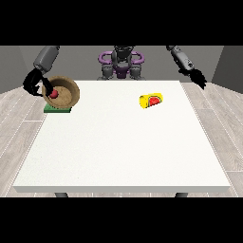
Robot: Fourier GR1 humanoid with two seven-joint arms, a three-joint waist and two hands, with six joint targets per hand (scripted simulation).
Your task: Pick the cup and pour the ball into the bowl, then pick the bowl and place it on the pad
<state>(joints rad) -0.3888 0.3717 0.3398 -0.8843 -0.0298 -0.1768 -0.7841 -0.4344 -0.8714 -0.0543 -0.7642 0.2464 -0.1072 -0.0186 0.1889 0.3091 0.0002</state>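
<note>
Fingers (46, 87) of the hand at the view's left (38, 85) curl round the brown bowl's (69, 92) rim, red ball (54, 94) inside, tilted over the green pad (56, 109) at the tabletop's (123, 147) far corner.

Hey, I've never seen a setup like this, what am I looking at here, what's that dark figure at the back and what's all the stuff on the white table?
The dark figure is a humanoid robot with two arms and black hands. There is one picture, taken from across the white table, facing the robot. At the view's left, a brown bowl with a red ball inside sits tilted over a green pad. The hand at the view's left is at the bowl's rim, its fingers curled round it. A yellow cup lies on its side near the middle-right. The hand at the view's right hangs beyond the table's far corner, holding nothing.
</note>
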